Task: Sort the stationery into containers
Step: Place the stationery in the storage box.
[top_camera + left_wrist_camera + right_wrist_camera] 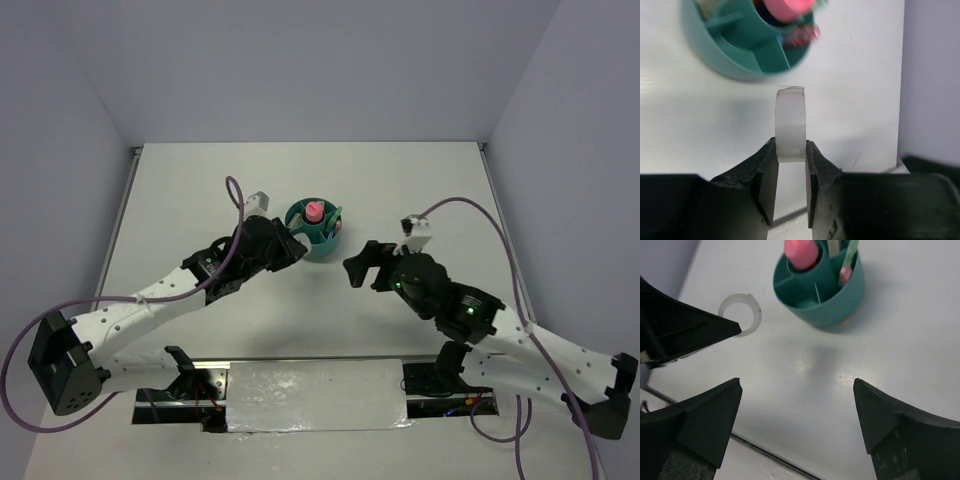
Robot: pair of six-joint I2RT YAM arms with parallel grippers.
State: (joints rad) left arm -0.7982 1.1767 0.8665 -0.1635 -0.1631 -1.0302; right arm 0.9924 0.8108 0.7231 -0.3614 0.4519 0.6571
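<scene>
My left gripper [790, 156] is clenched on the clear tape ring [790, 122], just beside the teal desk organiser [727, 67]. My right gripper [797, 405] hangs released, jaws wide, near it; a pink tube [801, 252] stands in its central cup

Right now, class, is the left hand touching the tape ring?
Touching. The left wrist view shows the left hand clamped on the tape ring, a finger against each flat side, no gap.
</scene>
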